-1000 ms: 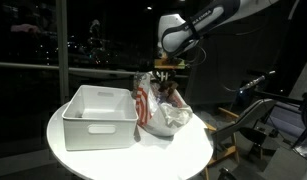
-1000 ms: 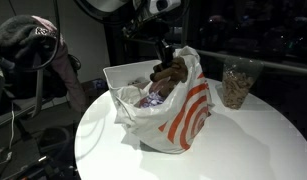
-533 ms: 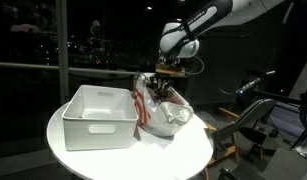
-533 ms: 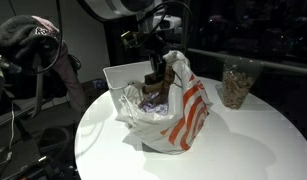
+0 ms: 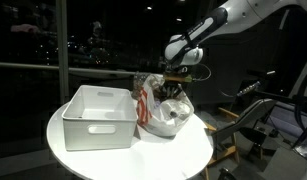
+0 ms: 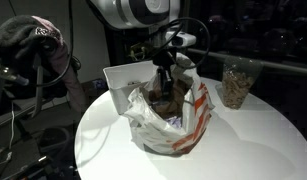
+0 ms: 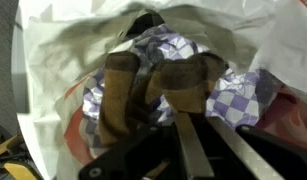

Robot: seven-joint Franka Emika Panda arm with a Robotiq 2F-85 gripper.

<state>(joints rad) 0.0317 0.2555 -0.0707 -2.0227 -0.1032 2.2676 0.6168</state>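
Note:
My gripper (image 5: pixel 173 84) (image 6: pixel 164 78) reaches down into the mouth of a white plastic bag with red stripes (image 5: pixel 165 117) (image 6: pixel 178 128) on the round white table (image 5: pixel 113 158). It is shut on a brown plush toy (image 6: pixel 163 97) (image 7: pixel 153 85), which sits partly inside the bag. In the wrist view the fingers (image 7: pixel 189 140) stand close together at the toy's upper end. A purple-and-white checkered cloth (image 7: pixel 238 97) lies under the toy, and the bag's white walls (image 7: pixel 63 50) ring it.
A white rectangular bin (image 5: pixel 94 115) (image 6: pixel 121 75) stands right beside the bag. A clear jar of brown snacks (image 6: pixel 234 85) sits at the table's far side. Chairs and dark equipment (image 5: pixel 255 120) stand off the table.
The gripper has come down with the brown toy, from above the bag's mouth to inside it. The bag's sides have opened out around it.

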